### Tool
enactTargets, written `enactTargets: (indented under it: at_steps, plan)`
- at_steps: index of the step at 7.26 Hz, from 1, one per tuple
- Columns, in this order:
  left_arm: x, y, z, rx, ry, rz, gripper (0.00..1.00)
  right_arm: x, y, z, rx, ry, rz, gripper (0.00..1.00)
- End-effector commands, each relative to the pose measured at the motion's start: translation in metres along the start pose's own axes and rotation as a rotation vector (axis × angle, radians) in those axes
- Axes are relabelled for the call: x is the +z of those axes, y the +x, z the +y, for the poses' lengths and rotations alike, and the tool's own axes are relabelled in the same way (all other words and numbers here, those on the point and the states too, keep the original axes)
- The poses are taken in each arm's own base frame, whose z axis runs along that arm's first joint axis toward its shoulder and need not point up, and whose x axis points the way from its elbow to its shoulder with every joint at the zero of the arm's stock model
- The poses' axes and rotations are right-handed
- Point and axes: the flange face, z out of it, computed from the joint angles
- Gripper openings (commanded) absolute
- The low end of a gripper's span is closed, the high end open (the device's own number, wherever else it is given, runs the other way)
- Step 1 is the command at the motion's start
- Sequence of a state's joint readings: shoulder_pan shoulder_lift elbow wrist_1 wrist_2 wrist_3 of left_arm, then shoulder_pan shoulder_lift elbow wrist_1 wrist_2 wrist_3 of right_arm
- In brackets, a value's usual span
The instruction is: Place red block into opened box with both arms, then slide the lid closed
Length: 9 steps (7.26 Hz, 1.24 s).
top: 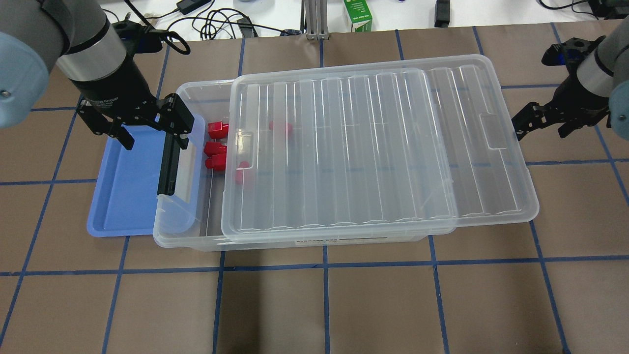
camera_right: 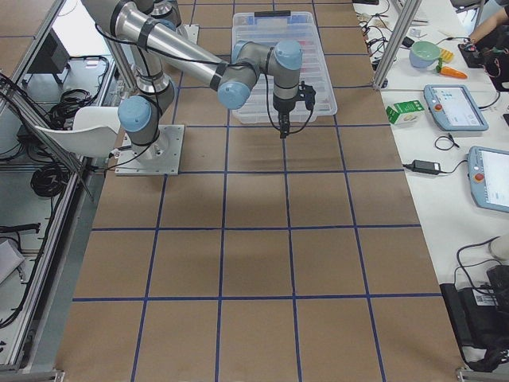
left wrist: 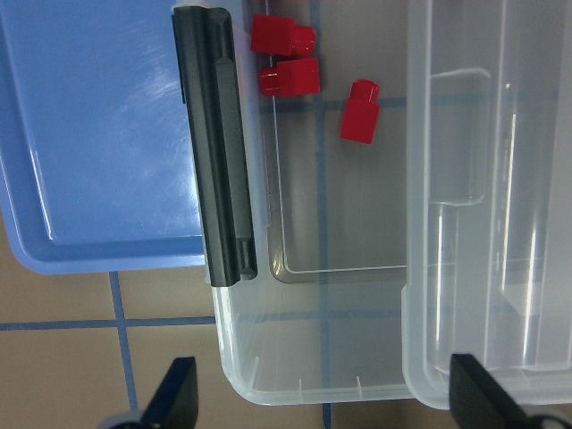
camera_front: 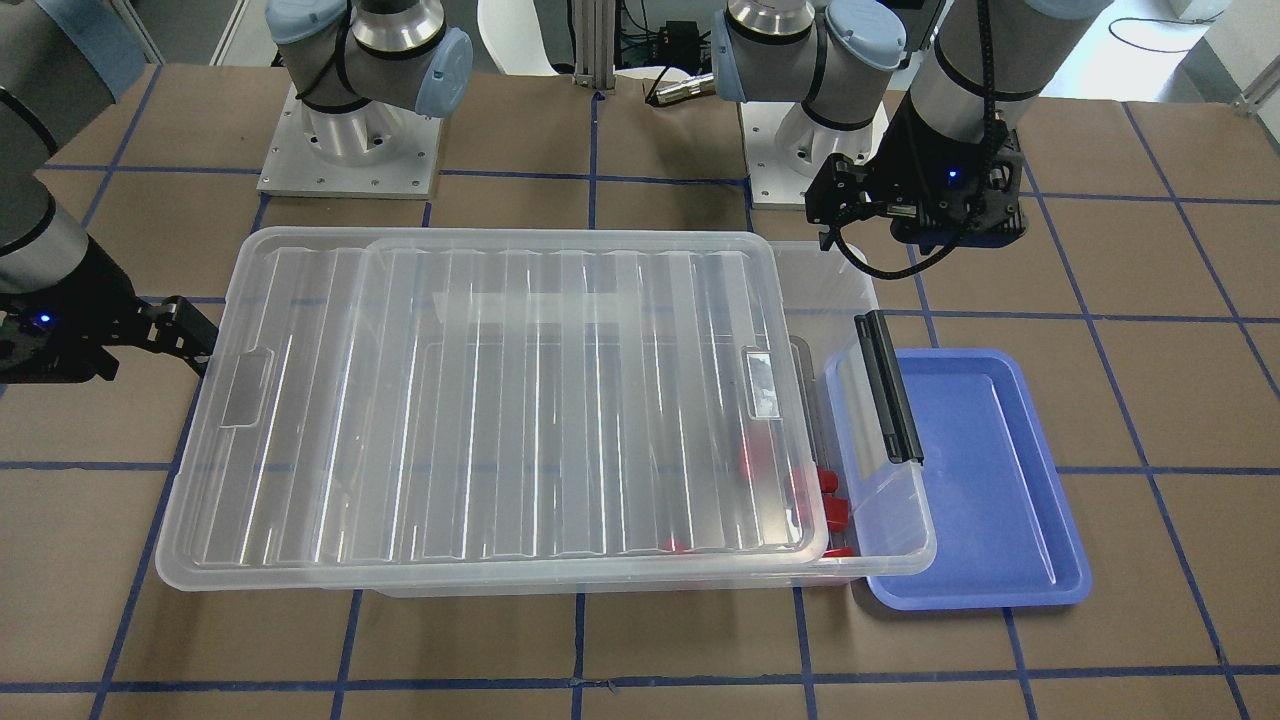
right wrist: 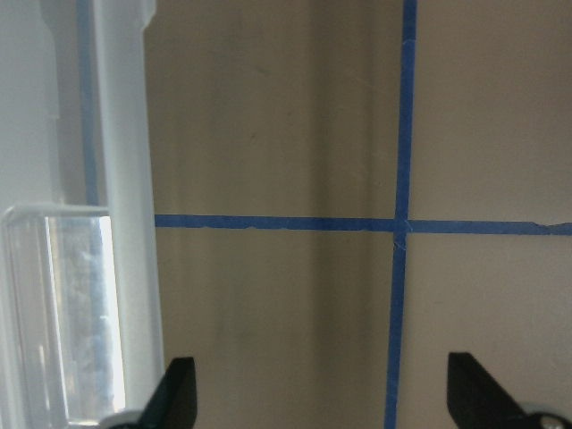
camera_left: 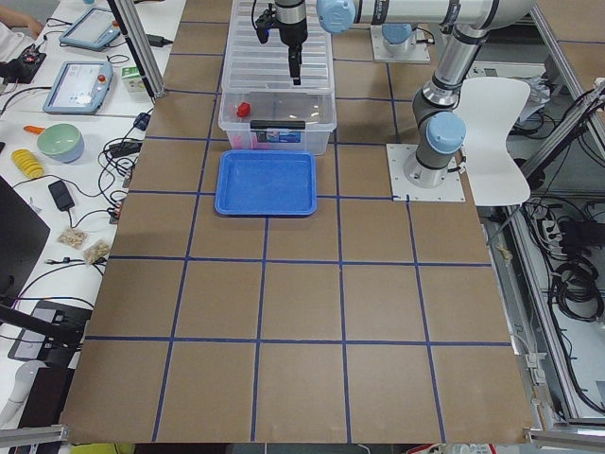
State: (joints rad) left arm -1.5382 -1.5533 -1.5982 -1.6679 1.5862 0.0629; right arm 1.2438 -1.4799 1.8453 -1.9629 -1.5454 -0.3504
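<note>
The clear box point(top: 179, 235) lies across the table, with its black latch bar point(top: 167, 164) at the robot's left end. The ribbed lid point(top: 373, 147) rests on it, shifted toward the robot's right, so the left end stands uncovered. Several red blocks lie inside, some in the uncovered strip point(top: 217, 130) and some under the lid point(top: 281, 127). My left gripper point(top: 152, 135) hangs open and empty above the latch end; the left wrist view shows red blocks point(left wrist: 359, 112) below it. My right gripper point(top: 543, 123) is open at the lid's overhanging end point(right wrist: 116, 179), touching it.
A shallow blue tray point(top: 123, 196) lies against the box's latch end, under the left arm. Brown paper with blue tape lines point(top: 324, 305) covers the table. Cables and a green carton point(top: 357, 14) sit beyond the far edge.
</note>
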Motion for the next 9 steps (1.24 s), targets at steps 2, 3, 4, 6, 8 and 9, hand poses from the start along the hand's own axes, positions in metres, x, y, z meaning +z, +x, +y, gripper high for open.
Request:
enactTargets:
  at_steps: [2, 3, 4, 6, 8, 9]
  plan:
    - [0.0, -0.001, -0.001, -0.001, 0.001, 0.0, 1.0, 0.001, -0.038, -0.002, 0.017, -0.002, 0.005, 1.0]
    - [0.0, -0.001, -0.001, -0.001, 0.001, 0.0, 1.0, 0.0, -0.048, -0.003, 0.028, 0.0, 0.003, 1.0]
    - [0.0, -0.001, -0.001, -0.001, 0.001, 0.0, 1.0, 0.001, -0.063, -0.003, 0.035, 0.005, 0.003, 1.0]
    - [-0.001, -0.001, -0.001, -0.003, 0.003, 0.0, 1.0, 0.0, -0.073, -0.005, 0.02, 0.016, 0.0, 1.0]
    - [-0.001, -0.001, -0.001, -0.003, 0.003, 0.0, 1.0, 0.0, -0.073, -0.005, 0.017, 0.018, 0.0, 1.0]
    - [-0.001, -0.001, -0.001, -0.001, 0.003, 0.0, 1.0, 0.001, -0.073, -0.004, 0.014, 0.016, 0.002, 1.0]
